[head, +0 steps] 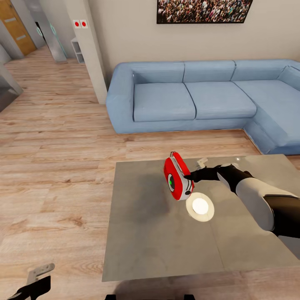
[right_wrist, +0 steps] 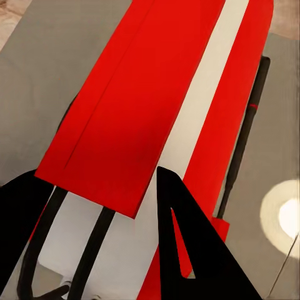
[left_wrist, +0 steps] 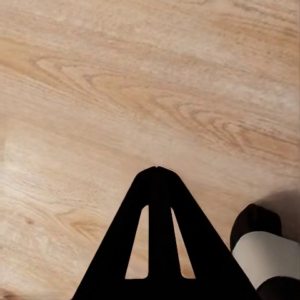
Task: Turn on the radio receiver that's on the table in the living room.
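Note:
The red radio receiver [head: 176, 177] with its white edge band and dark dial hangs tilted above the glossy grey table [head: 141, 233], held from the right by my right gripper [head: 188, 176], which is shut on it. Close up in the right wrist view, the radio [right_wrist: 150, 106] spans the frame between the black fingers [right_wrist: 181, 250], its thin antenna [right_wrist: 247, 125] alongside. My left gripper [head: 35, 281] hangs low at the lower left, over the wood floor. In the left wrist view its fingers [left_wrist: 159, 206] are pressed together, shut on nothing.
A blue sectional sofa [head: 200, 98] stands behind the table, under a framed crowd picture [head: 204, 10]. A bright lamp reflection [head: 200, 206] lies on the tabletop just below the radio. Light wood floor [head: 54, 166] stretches to the left, toward a wall corner [head: 89, 50] and a hallway.

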Robot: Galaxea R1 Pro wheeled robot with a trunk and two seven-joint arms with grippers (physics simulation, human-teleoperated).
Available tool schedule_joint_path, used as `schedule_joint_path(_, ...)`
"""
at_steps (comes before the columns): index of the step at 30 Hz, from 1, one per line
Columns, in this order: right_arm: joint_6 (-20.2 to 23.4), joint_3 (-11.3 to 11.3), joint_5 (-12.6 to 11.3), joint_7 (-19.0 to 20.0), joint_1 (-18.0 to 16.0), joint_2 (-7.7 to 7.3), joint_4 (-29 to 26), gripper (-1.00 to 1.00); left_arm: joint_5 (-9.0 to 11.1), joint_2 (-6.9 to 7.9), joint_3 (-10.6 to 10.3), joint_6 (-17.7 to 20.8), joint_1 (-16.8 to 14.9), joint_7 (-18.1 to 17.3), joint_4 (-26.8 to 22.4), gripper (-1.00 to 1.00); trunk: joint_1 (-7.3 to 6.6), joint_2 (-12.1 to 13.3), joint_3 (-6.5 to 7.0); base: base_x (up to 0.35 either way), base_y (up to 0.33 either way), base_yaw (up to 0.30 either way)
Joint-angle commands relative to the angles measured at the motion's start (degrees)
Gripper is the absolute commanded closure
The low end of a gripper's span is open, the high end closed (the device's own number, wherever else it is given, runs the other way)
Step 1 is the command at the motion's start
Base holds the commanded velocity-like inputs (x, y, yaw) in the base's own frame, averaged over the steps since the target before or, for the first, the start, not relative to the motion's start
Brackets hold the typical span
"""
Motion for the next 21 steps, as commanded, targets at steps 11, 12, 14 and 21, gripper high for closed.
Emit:
schedule_joint_path(11, 0.06, -0.76, -0.43, -3.2, -0.01, 0.02, 0.08, 1.0, 0.19, -0.66, 0.0, -1.56, 0.41, -0.37, 0.06, 1.0, 0.0, 0.0, 0.0, 0.0, 0.0, 0.0)
schedule_joint_path(12, 0.09, -0.76, -0.45, -3.91, -0.01, 0.02, 0.12, 1.0, 0.19, -0.69, -0.02, -1.47, 0.41, -0.46, 0.05, 1.0, 0.0, 0.0, 0.0, 0.0, 0.0, 0.0)
schedule_joint_path(14, 0.14, -0.74, -0.47, -5.38, -0.01, 0.02, 0.51, 1.0, 0.15, -0.76, -0.06, -1.38, 0.41, -0.58, 0.07, 1.0, 0.0, 0.0, 0.0, 0.0, 0.0, 0.0)
schedule_joint_path(21, 1.89, -0.68, -0.45, -7.59, -0.01, 0.14, 1.47, 1.0, 0.11, -0.84, -0.08, -1.43, 0.41, -0.58, 0.08, 1.0, 0.0, 0.0, 0.0, 0.0, 0.0, 0.0)
